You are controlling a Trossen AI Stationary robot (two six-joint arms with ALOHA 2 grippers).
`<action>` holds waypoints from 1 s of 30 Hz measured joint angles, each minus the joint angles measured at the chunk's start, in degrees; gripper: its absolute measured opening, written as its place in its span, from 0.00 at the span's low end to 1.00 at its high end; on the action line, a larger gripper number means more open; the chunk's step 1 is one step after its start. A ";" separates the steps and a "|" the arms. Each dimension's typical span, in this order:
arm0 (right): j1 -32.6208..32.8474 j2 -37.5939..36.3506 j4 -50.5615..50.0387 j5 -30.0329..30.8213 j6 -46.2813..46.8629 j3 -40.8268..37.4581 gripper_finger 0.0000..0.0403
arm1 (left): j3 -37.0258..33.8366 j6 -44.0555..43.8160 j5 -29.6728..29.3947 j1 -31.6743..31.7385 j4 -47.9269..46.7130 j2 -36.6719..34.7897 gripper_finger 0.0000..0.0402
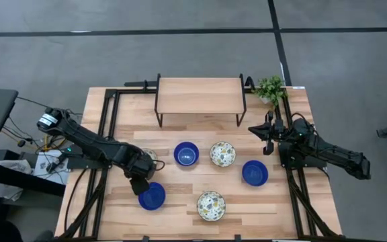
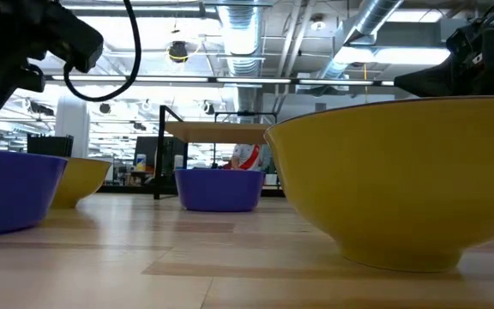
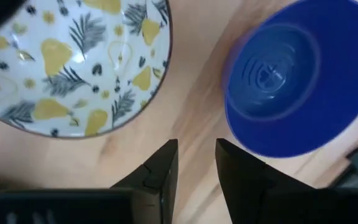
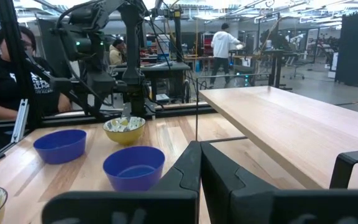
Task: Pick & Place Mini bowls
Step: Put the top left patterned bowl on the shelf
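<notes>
Three blue mini bowls (image 1: 186, 154) (image 1: 254, 173) (image 1: 152, 195) and patterned cream ones (image 1: 222, 154) (image 1: 211, 206) rest on their bases on the wooden table. A third patterned bowl (image 1: 151, 155) is half hidden under my left arm. My left gripper (image 1: 140, 180) hangs open, pointing steeply down, over bare wood between that patterned bowl (image 3: 73, 62) and the near-left blue bowl (image 3: 297, 81); nothing is between its fingers (image 3: 196, 155). My right gripper (image 4: 199, 163) is shut and level at the table's right side (image 1: 257, 129), touching nothing.
A low wooden shelf on black legs (image 1: 199, 95) stands at the far middle, with a small green plant (image 1: 271, 87) at the far right. Black rails run along both table sides. Beyond the left edge a person (image 4: 11, 74) sits.
</notes>
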 joint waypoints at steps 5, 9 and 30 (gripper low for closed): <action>0.00 0.01 0.00 0.00 0.00 0.00 0.00 | 0.00 4.22 -0.92 -1.11 -0.01 0.00 0.26; -0.02 -0.01 0.00 0.00 0.00 0.00 0.00 | 0.00 11.50 -3.47 -1.93 -0.01 0.00 0.26; -0.01 0.00 0.00 0.00 0.00 0.00 0.00 | -1.13 35.48 -9.73 -2.04 0.48 -0.07 0.26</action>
